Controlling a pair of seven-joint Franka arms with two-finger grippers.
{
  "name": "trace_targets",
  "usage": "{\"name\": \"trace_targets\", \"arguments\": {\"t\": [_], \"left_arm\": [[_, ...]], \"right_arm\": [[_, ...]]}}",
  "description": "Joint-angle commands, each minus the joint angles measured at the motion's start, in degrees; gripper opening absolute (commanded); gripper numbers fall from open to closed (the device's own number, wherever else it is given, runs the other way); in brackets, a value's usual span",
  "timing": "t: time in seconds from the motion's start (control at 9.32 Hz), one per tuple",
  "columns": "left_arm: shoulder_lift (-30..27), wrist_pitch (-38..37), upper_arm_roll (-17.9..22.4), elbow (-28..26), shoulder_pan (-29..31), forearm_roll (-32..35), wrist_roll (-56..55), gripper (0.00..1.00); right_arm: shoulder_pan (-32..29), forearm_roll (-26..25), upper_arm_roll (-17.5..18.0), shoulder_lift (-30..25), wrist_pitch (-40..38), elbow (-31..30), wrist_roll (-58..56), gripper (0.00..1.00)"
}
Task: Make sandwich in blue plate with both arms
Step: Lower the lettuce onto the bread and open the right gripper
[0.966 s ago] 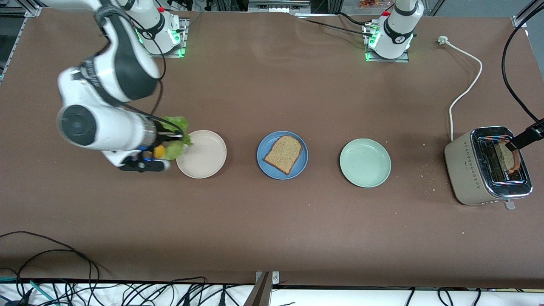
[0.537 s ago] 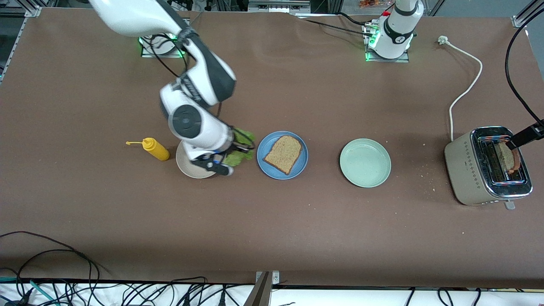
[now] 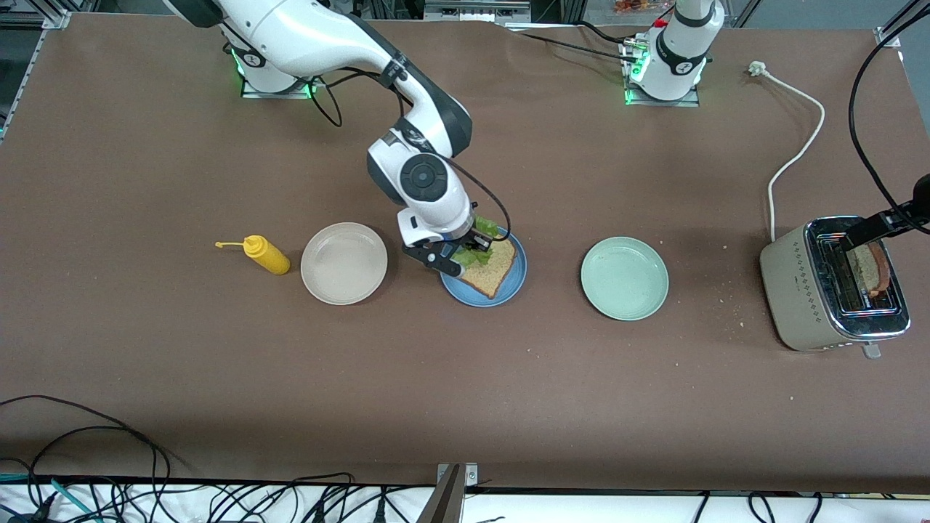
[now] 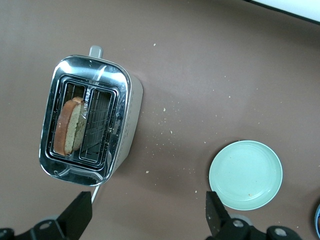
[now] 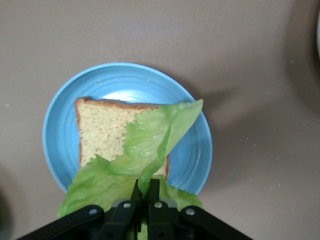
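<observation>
Brown paper covers the counter (image 3: 465,378) in the front view. On it the round blue plate (image 3: 514,285) carries a speckled bread slice (image 3: 494,270); a moment ago the right gripper (image 3: 465,250) hung over the beige plate (image 3: 343,263), and now it holds the crinkled lettuce leaf (image 3: 479,243) over the bread's 10 o'clock corner. A yellow bottle (image 3: 265,254) lies at the beige plate's 9 o'clock.

From the left wrist, the left gripper (image 4: 147,212), fingers (image 4: 77,215) wide and empty, hovers over the chrome toaster (image 4: 87,122), with a slice (image 4: 70,125) in a slot and the pale green plate (image 4: 246,175) nearby.

From the right wrist, the fingers (image 5: 131,197) pinch the leaf tight over the ridged plate.
</observation>
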Motion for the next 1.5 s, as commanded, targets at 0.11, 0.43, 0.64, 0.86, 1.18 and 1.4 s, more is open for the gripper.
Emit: {"name": "trace_targets", "arguments": {"t": [0.11, 0.43, 0.64, 0.86, 1.18, 1.4], "left_arm": [[0.8, -1.0, 0.6, 1.7, 1.8, -1.0, 9.5, 1.0], [0.5, -0.8, 0.6, 1.8, 4.5, -1.5, 11.5, 1.0], [0.7, -0.9, 0.0, 1.0, 3.6, -3.2, 11.5, 1.0], [2.4, -0.9, -0.3, 0.8, 1.1, -6.3, 8.9, 1.0], [3.3, -0.9, -0.2, 0.9, -1.9, -6.0, 8.8, 1.0], [3.3, -0.9, 0.0, 0.9, -1.1, -5.9, 9.0, 1.0]], "right_arm": [[2.9, -4.5, -1.0, 3.8, 4.6, 0.8, 1.7, 0.0], [2.8, -4.4, -2.7, 3.3, 4.7, 1.2, 2.0, 1.0], [2.4, -4.6, -3.7, 1.4, 4.1, 1.1, 1.4, 1.0], [2.3, -4.5, -6.1, -1.8, 1.4, 1.0, 0.6, 1.0], [2.2, -4.6, -12.5, -7.1, -13.0, 1.0, -12.5, 1.0], [2.2, -4.5, -18.9, -10.3, -23.0, 0.8, -28.9, 1.0]]}}
